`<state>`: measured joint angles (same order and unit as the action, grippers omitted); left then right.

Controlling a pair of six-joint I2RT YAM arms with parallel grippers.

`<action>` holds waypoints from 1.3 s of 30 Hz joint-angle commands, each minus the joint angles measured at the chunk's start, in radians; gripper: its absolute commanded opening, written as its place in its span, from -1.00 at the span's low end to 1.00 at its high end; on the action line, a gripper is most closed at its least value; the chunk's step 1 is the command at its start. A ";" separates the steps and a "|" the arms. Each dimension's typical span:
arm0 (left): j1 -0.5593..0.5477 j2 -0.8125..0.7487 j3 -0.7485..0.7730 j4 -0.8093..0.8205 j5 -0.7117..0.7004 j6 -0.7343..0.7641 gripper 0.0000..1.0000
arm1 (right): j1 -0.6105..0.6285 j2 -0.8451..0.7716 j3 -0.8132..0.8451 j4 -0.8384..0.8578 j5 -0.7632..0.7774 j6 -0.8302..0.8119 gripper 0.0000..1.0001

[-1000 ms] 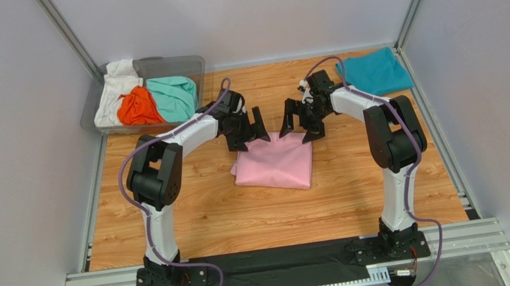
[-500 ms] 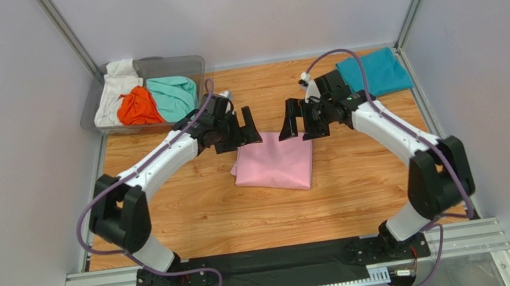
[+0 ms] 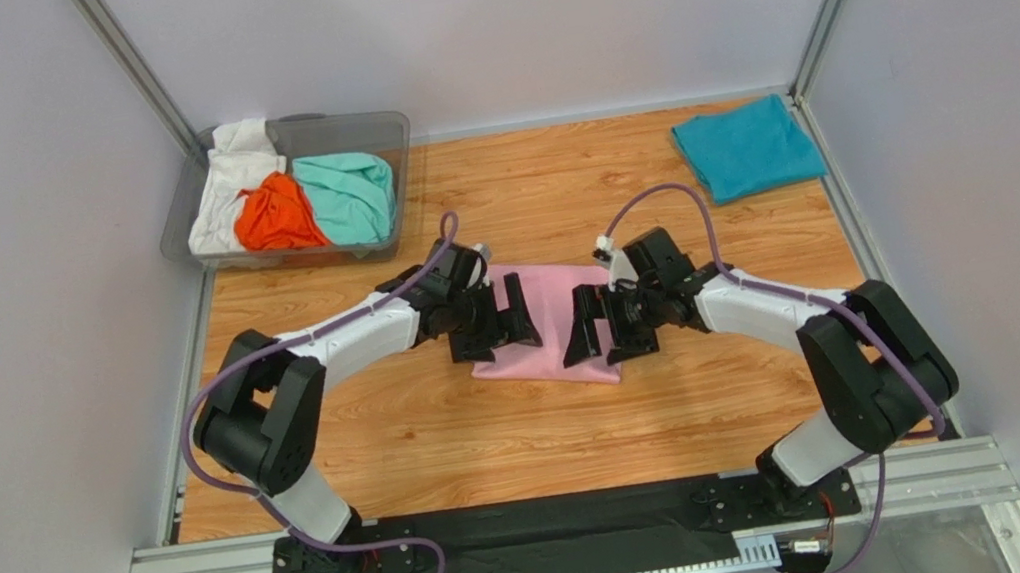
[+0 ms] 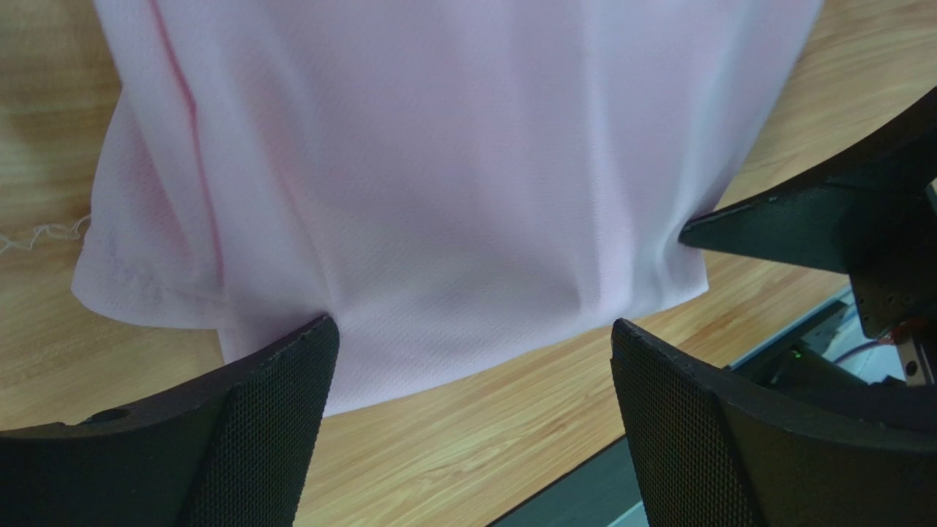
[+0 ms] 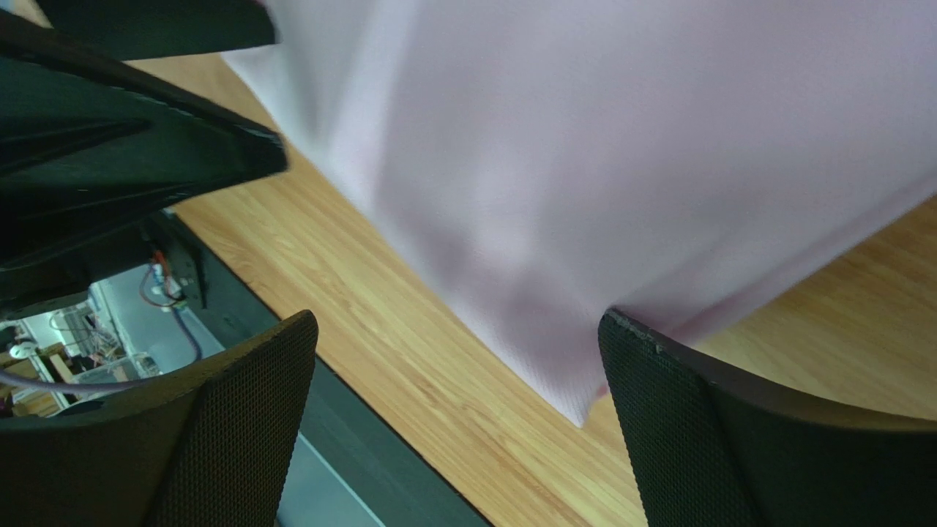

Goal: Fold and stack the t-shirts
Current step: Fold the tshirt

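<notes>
Left claw (image 3: 500, 328) and right claw (image 3: 602, 334) both stand spread wide, gripping nothing. Each is set over an edge of the folded pink t-shirt (image 3: 548, 314) lying between them on the tabletop (image 3: 417, 437), likely poised to pinch it. It's soft matte knit, squared into a limp pad; the teal t-shirt (image 3: 749, 148) lies well beyond the right claw.

Five t-shirts: one pink tee (image 3: 551, 314) at the centre of the one table (image 3: 404, 447), one teal tee (image 3: 748, 148) at 1 o'clock, three at 11 o'clock (white tee (image 3: 225, 185), orange tee (image 3: 273, 216), mint tee (image 3: 348, 194)). One clear bin (image 3: 355, 123) holds those three. Two grippers: left gripper (image 3: 502, 315), right gripper (image 3: 595, 327).
</notes>
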<state>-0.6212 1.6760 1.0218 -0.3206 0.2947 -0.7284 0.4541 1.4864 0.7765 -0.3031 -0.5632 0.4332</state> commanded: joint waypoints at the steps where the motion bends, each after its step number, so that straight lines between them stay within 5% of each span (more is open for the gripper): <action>1: -0.005 0.005 -0.041 0.020 -0.020 -0.008 0.99 | 0.000 0.037 -0.055 0.071 0.080 -0.010 1.00; 10: -0.003 -0.067 -0.152 -0.006 -0.066 0.000 0.99 | -0.003 0.028 -0.108 0.041 0.112 -0.017 1.00; 17: -0.017 -0.295 -0.150 -0.093 -0.072 0.007 0.99 | 0.009 -0.327 0.027 -0.183 0.157 -0.073 1.00; 27: -0.017 -0.734 -0.150 -0.388 -0.440 -0.006 0.99 | 0.008 -0.771 -0.009 -0.245 0.696 0.081 1.00; 33: -0.017 -0.809 -0.189 -0.472 -0.592 -0.060 0.99 | 0.006 -0.707 -0.013 -0.243 0.636 0.105 1.00; 39: -0.003 -0.768 -0.241 -0.384 -0.562 -0.040 0.99 | 0.008 -0.477 0.020 -0.202 0.577 0.105 1.00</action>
<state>-0.6357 0.8795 0.7959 -0.7444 -0.2501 -0.7719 0.4580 0.9325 0.7689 -0.5377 0.0330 0.5198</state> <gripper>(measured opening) 0.993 0.998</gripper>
